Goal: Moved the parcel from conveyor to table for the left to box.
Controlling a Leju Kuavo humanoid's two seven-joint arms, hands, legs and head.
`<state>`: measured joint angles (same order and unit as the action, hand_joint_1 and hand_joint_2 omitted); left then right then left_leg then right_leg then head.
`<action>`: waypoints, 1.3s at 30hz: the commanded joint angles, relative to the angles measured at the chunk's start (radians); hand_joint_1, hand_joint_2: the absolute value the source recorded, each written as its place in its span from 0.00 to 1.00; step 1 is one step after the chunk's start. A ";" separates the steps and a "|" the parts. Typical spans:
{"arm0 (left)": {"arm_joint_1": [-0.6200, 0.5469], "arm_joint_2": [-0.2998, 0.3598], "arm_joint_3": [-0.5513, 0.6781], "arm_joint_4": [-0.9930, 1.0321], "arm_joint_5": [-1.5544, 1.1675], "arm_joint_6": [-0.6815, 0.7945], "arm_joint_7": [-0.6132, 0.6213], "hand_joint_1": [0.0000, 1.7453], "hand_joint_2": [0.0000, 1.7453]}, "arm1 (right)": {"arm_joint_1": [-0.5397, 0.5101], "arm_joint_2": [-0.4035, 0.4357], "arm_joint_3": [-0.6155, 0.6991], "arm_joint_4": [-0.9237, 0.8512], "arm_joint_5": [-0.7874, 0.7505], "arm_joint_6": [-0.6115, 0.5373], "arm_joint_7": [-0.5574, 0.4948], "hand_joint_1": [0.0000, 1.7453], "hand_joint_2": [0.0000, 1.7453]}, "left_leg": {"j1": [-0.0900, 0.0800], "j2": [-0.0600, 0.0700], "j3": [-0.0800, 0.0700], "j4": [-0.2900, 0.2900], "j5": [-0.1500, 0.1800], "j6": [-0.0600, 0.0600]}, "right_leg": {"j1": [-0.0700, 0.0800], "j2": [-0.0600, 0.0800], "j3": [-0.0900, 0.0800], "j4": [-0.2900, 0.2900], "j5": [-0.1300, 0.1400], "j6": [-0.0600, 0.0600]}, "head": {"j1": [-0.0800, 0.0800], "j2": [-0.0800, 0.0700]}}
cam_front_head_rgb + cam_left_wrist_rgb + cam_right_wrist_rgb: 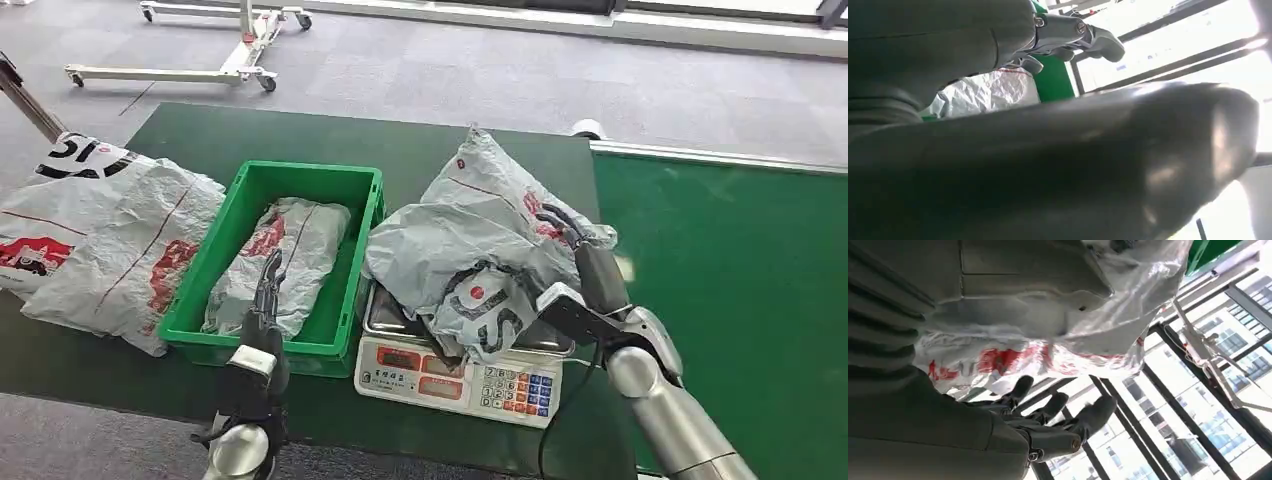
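Grey carpet (480, 80) surrounds green table (300, 135) bearing scale (455, 375), crate (345, 185).

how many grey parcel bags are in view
3, maybe more overlapping: one parcel in the green crate, one on the scale, and a pile left of the crate.

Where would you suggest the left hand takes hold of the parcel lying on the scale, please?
Probably at the bunched lower corner of the parcel that droops over the scale front, above the keypad. The slack folds there give something to pinch, and that corner is clear of the right hand. The left hand could come from the crate side.
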<state>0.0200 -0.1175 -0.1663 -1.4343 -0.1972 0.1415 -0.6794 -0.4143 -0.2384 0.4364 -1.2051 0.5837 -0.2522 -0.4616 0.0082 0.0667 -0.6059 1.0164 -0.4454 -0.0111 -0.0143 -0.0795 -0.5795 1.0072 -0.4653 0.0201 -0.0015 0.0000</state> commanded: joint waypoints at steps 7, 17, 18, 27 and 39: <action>-0.021 -0.014 0.028 0.067 -0.007 0.000 0.004 0.00 0.00 | -0.055 -0.024 -0.113 0.134 -0.003 -0.099 0.000 0.00 0.00 | 0.000 -0.006 0.002 -0.002 0.001 0.001 | -0.001 0.005 0.002 -0.002 0.001 -0.001 | 0.000 0.000; -0.052 -0.007 0.016 0.085 -0.011 0.016 0.000 0.00 0.00 | -0.199 -0.117 -0.373 0.195 -0.149 -0.058 -0.006 0.00 0.00 | -0.001 -0.008 -0.001 0.001 0.002 0.002 | -0.003 0.001 0.000 0.000 0.002 0.000 | 0.000 0.000; -0.052 -0.006 0.015 0.085 -0.011 0.017 0.000 0.00 0.00 | -0.194 -0.111 -0.381 0.191 -0.149 -0.054 -0.008 0.00 0.00 | -0.001 -0.007 -0.001 0.000 0.001 0.002 | -0.003 0.001 0.000 0.000 0.002 0.000 | 0.000 0.000; -0.051 -0.004 0.013 0.084 -0.011 0.019 0.000 0.00 0.00 | -0.184 -0.095 -0.381 0.183 -0.137 -0.056 -0.014 0.00 0.00 | -0.001 -0.004 0.001 0.000 0.001 0.001 | -0.002 0.005 0.000 0.000 0.002 0.000 | 0.000 0.000; -0.380 0.071 -0.071 0.360 -0.296 0.217 0.028 0.00 0.00 | -0.097 -0.074 -0.613 0.215 -0.180 -0.085 -0.083 0.00 0.00 | 0.001 -0.013 0.000 -0.001 0.003 0.001 | -0.001 -0.004 0.002 -0.002 0.002 0.000 | 0.000 0.000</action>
<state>-0.0116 -0.1186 -0.1663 -1.4031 -0.2728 0.2443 -0.6954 -0.5325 -0.3754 0.0106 -1.0945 0.3845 -0.3586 -0.4906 0.0072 0.0643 -0.6066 1.0174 -0.4446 -0.0098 -0.0166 -0.0818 -0.5802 1.0071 -0.4633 0.0214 -0.0011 0.0000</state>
